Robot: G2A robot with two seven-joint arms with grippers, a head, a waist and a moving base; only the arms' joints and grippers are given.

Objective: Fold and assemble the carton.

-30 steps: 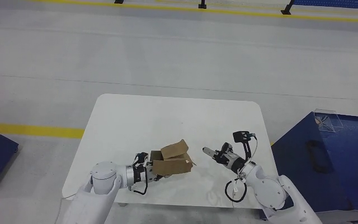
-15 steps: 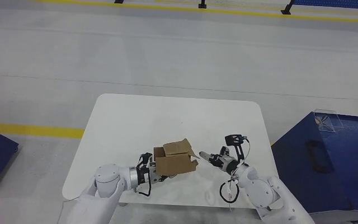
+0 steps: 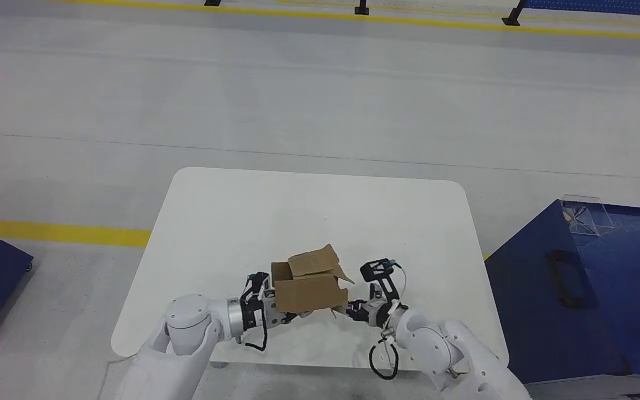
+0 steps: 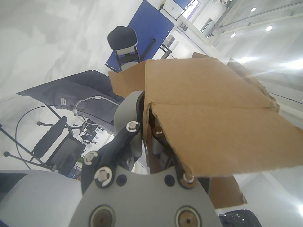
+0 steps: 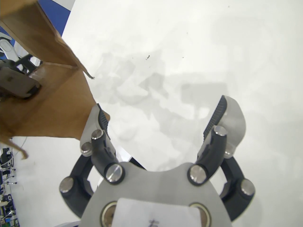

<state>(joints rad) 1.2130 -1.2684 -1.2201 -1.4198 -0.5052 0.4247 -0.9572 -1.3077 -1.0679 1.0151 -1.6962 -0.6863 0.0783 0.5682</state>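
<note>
White table (image 3: 300,210). Near its front edge, brown corrugated carton (image 3: 310,290): half formed, top flaps splayed open, edges ragged. Left gripper (image 4: 144,109) clamped on the carton's left wall. Right gripper (image 5: 161,109) spread wide, holding nothing, one finger (image 5: 94,121) touching a flap corner. Was well apart to the right a second ago, now against the carton's right side.

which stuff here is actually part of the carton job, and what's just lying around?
In the job:
carton
left gripper, shut on the carton's wall
right gripper, open, one finger against a carton flap

Just there:
table, work surface only
blue cabinet beside the table
clear holder on top of the cabinet
</note>
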